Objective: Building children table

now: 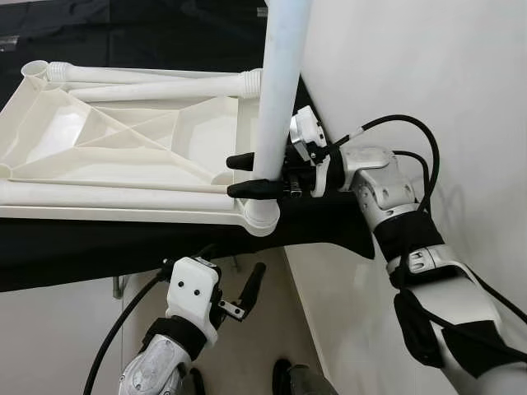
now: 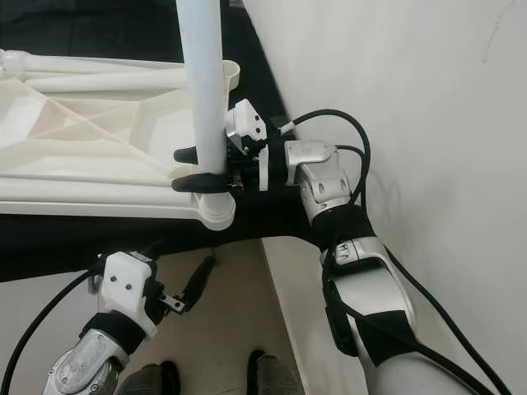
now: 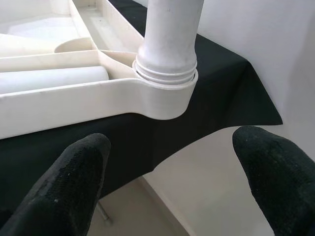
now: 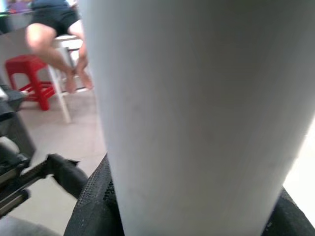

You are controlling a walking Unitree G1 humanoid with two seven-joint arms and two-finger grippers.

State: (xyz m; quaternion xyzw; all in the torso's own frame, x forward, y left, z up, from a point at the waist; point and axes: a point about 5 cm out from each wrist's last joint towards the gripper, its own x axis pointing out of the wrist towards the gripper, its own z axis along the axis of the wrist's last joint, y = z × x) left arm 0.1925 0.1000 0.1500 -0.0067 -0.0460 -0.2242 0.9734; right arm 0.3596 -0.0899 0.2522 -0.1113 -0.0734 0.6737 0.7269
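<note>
Left eye view, from the robot's head: the left gripper [image 1: 247, 295] hangs low in front of the bench [image 1: 99, 243], below its black-draped edge, its two black fingers [image 3: 74, 182] spread apart and grasping nothing. From its wrist camera those fingers frame the corner socket [image 3: 165, 96] of the upturned white tabletop [image 1: 123, 140], where a threaded collar sits in the ring with some thread showing above it.

Just above and beyond, the right gripper [image 1: 247, 174] reaches in from the robot's right, its fingers clenched around the upright white leg [image 1: 280, 82] a little above the socket, one finger on each side of the tube. The leg stands near vertical at the tabletop's near right corner, beside the white wall [image 1: 412, 66].

Farther back, two loose legs [image 1: 165, 82] lie across the underside of the tabletop along its far edge, and another lies along the near edge, so most corners appear unfilled. The right wrist camera looks past the held leg to a room where a seated person's legs [image 4: 54, 44] and a red stool [image 4: 32, 73] can be made out.

The step in hand appears to be seating the first leg into its socket. Judging by the exposed thread, the next move likely calls for turning the leg down while keeping it straight, with the free left gripper available to steady the tabletop.
</note>
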